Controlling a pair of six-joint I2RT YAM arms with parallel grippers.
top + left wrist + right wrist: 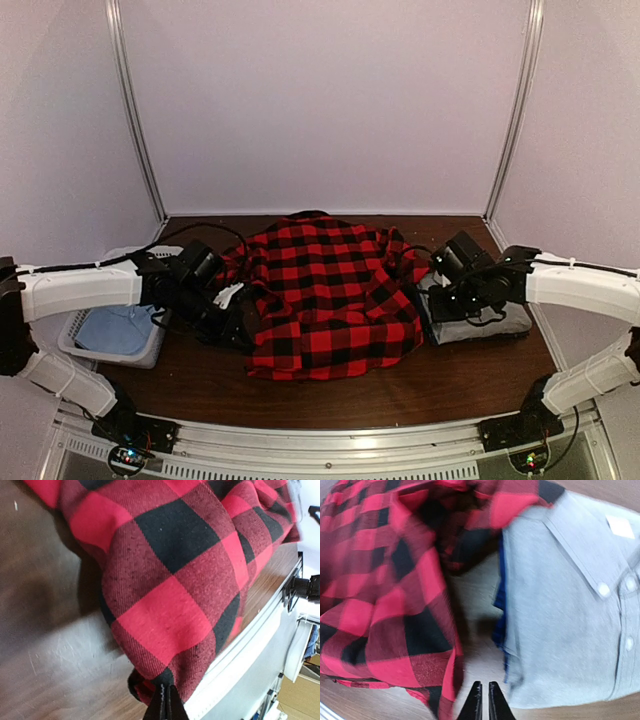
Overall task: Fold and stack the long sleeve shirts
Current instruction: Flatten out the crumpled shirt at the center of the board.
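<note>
The red-and-black check flannel shirt [325,300] lies partly folded in the middle of the brown table. My left gripper [233,320] is at its left edge; in the left wrist view it [169,700] is shut on a pinch of the flannel's edge [165,580]. The grey button-up shirt [490,322] lies folded at the right. My right gripper [433,300] hovers between the two shirts. In the right wrist view it [483,700] is slightly open and empty over bare table, with the flannel [380,580] to its left and the grey shirt [560,605] to its right.
A white basket [75,345] holding light blue cloth [115,330] stands at the left. A blue cloth edge [499,605] shows under the grey shirt. A metal rail [320,440] runs along the table's near edge, and white walls close in the back and sides.
</note>
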